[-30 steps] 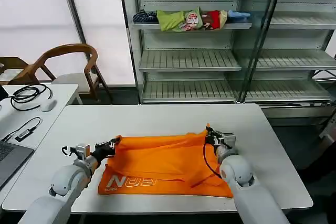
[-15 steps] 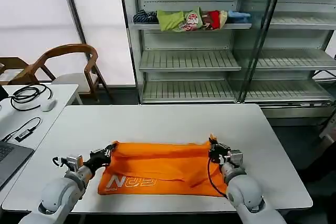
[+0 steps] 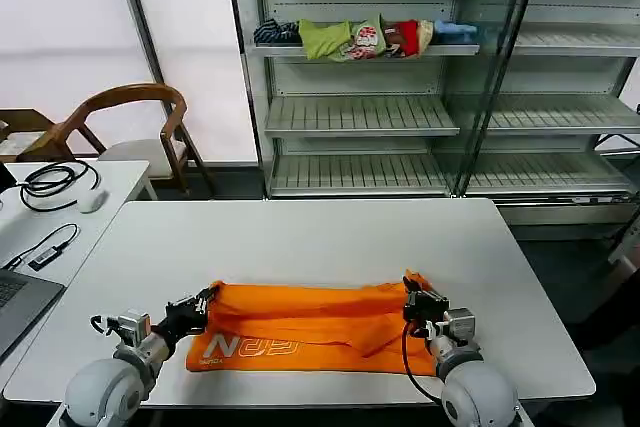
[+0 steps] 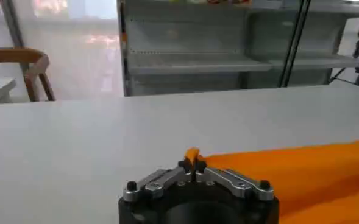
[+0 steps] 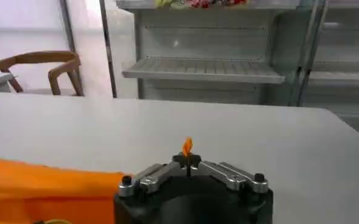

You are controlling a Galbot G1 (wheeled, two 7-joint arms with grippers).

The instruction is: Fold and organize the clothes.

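The clothes, one bright orange T-shirt [image 3: 310, 325] with white lettering at its front left, lie doubled over in a long band near the table's front edge. My left gripper [image 3: 207, 300] is shut on the shirt's far left corner, and a tuft of orange cloth [image 4: 192, 156] sticks up between its jaws [image 4: 192, 164]. My right gripper [image 3: 409, 298] is shut on the far right corner, where a small orange tip [image 5: 187, 145] shows above its closed jaws [image 5: 187, 159]. The orange fabric [image 5: 45, 189] trails away beside that wrist.
The white table [image 3: 300, 237] has free surface behind the shirt. A side desk [image 3: 60, 207] at the left carries cables and a laptop. A wooden chair [image 3: 130, 122] and metal shelves [image 3: 360, 112] stand behind, with a pile of garments [image 3: 360, 37] on an upper shelf.
Both grippers have pulled the shirt's far edge toward the table's front, laying the upper layer over the lower one. The band is narrower now, and the arms have drawn back.
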